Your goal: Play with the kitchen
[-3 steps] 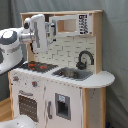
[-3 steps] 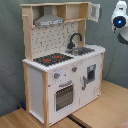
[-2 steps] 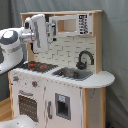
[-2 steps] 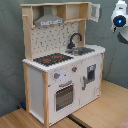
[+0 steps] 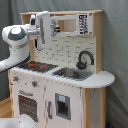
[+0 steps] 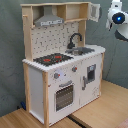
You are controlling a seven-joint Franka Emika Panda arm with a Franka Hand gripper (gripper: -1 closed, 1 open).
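Observation:
The kitchen (image 5: 65, 95) is a white and light-wood toy with a black faucet (image 5: 85, 59), a steel sink (image 5: 75, 74), a red-ringed hob (image 5: 37, 65) and an oven door (image 5: 27, 106). In the first exterior view its white upper cabinet door (image 5: 44, 30) stands swung open at the top centre. My gripper (image 5: 35, 22) is right at that door's edge. In the second exterior view the kitchen (image 6: 65, 80) fills the middle, the open cabinet door (image 6: 93, 11) is at the top right, and my arm (image 6: 117, 17) hangs just right of it.
A grey curtain backs the scene in both exterior views. The grey hood (image 6: 50, 21) sits above the pegboard back (image 6: 55, 40). The kitchen stands on a wooden floor (image 6: 100, 112). A rounded counter end (image 5: 102, 79) juts out on the first exterior view's right.
My arm and the open cabinet door have shifted slightly to the first exterior view's right. Nothing else on the kitchen has moved.

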